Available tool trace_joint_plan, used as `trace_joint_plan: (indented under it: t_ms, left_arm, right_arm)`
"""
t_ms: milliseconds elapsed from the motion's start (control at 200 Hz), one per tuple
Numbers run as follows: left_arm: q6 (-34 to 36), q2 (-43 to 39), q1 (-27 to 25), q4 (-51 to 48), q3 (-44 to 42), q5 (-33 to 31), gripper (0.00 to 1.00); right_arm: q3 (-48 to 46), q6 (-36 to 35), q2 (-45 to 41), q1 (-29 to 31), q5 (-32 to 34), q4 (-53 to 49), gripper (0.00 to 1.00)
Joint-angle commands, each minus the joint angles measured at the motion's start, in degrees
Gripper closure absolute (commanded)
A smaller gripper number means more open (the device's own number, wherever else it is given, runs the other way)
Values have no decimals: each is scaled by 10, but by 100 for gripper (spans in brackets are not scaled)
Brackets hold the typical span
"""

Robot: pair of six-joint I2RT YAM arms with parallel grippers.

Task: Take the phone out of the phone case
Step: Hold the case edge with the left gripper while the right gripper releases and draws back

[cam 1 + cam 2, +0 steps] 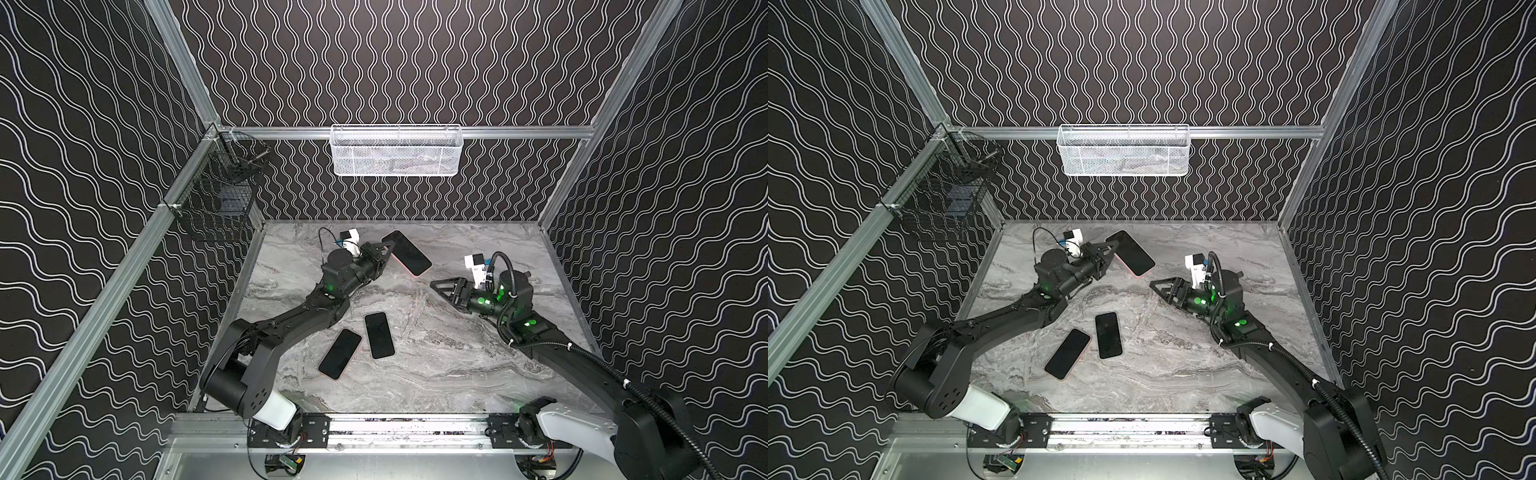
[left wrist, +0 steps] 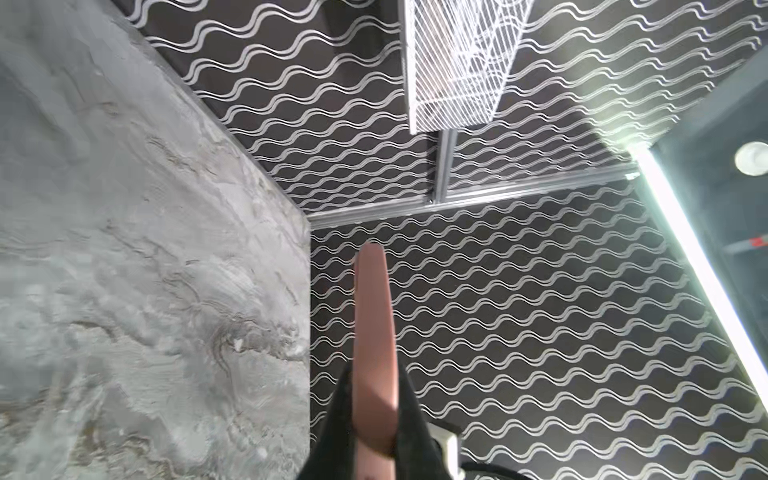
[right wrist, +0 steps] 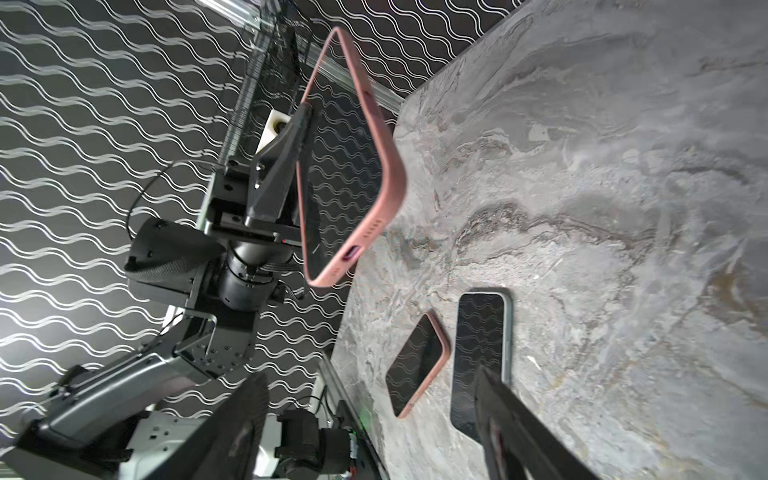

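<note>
left gripper (image 1: 390,250): clenched on the pink-cased phone (image 1: 409,252) — held off the table (image 1: 457,374), upper centre
right gripper (image 1: 438,291): jaws stood apart, empty — right of centre
lower centre: second pink-cased phone (image 1: 340,354) lay beside plain phone (image 1: 379,335)

Black walls (image 1: 395,62) with white wavy lines enclose a grey marble tabletop (image 1: 436,365). A white mesh basket (image 1: 397,151) hangs upper centre on an aluminium rail (image 1: 519,132); a black wire basket (image 1: 216,199) hangs at the left.
</note>
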Motion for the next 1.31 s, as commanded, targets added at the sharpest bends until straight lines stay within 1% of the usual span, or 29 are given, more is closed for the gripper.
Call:
trace_joint_plan:
  t_ms: [0, 30, 135, 250, 330, 476, 716, 986, 1301]
  left_arm:
    - [-13, 6, -7, 53, 2, -17, 100]
    - [-15, 11, -10, 59, 3, -17, 100]
    - [-17, 30, -15, 93, 15, -4, 100]
    - [-6, 31, -21, 86, 21, -8, 100]
    - [1, 26, -23, 68, 22, -10, 100]
    - [-4, 19, -24, 65, 19, -12, 100]
    - [0, 11, -30, 62, 11, -17, 100]
    - [-16, 23, -31, 78, 10, -14, 100]
    - [-17, 25, -34, 81, 7, -23, 100]
  right_arm:
    - [-18, 72, -1, 8, 29, 136, 24]
    - [-22, 78, 0, 26, 41, 147, 26]
    - [-30, 90, 8, 53, 80, 180, 30]
    - [-30, 92, 17, 78, 112, 204, 34]
    - [-27, 93, 24, 84, 123, 210, 35]
    - [-31, 97, 36, 86, 141, 226, 38]
    - [-27, 100, 63, 86, 144, 257, 43]
    - [-20, 104, 85, 87, 136, 283, 49]
    - [-18, 107, 100, 87, 138, 306, 62]
